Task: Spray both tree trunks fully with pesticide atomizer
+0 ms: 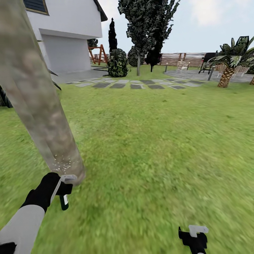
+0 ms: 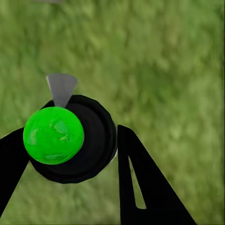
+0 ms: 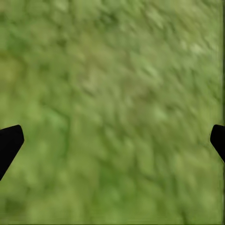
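A thick grey-beige mottled tree trunk (image 1: 38,106) slants down the left of the head view to the grass. Whitish pesticide specks (image 1: 62,163) dot its base. Just in front of that base my left gripper (image 1: 64,188) is shut on the pesticide atomizer (image 1: 64,201), a small dark bottle with a white mark. In the left wrist view the atomizer (image 2: 89,140) is a black round body with a bright green top and a grey nozzle, held between my black fingers (image 2: 140,178). My right gripper (image 1: 194,235) hangs open over grass, low on the right, with its fingertips (image 3: 9,143) far apart.
Lawn (image 1: 158,141) stretches ahead to grey stepping slabs (image 1: 134,84). A white house (image 1: 67,38) stands at the back left. A round bush (image 1: 117,63), a distant leafy tree (image 1: 148,21), a palm (image 1: 229,67) and a slat fence (image 1: 176,58) line the back.
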Controlling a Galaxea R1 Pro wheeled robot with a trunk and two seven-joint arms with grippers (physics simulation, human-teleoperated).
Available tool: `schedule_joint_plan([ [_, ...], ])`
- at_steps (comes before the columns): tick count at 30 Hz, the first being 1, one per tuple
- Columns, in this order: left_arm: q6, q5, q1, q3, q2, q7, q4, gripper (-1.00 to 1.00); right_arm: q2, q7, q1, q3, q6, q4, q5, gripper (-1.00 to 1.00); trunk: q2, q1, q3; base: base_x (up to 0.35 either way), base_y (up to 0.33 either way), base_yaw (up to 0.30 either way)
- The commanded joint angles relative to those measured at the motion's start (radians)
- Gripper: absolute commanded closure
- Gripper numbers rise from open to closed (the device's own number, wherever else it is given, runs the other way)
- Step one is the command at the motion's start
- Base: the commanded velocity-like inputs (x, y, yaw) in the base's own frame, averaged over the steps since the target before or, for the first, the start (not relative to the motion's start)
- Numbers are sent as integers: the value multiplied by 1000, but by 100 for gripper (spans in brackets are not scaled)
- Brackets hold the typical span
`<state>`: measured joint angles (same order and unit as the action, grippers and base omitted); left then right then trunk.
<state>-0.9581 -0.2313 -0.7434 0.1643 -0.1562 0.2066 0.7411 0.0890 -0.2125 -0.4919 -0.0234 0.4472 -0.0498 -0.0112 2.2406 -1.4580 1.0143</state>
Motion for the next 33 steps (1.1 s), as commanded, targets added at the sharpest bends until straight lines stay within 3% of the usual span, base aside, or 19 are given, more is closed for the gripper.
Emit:
schedule_joint_plan([
  [1, -4, -11, -1, 3, 1, 10, 1, 100, 0, -2, -1, -3, 2, 1, -1, -100, 0, 0, 1, 174, -244, 0],
  [21, -4, -11, -1, 4, -1, 10, 2, 100, 0, -3, -1, -2, 2, 1, -1, -100, 0, 0, 1, 132, -205, 4],
  [33, -4, -10, -1, 3, 0, 10, 3, 100, 0, -2, -1, -3, 2, 1, -1, -100, 0, 0, 1, 2, -2, 248],
])
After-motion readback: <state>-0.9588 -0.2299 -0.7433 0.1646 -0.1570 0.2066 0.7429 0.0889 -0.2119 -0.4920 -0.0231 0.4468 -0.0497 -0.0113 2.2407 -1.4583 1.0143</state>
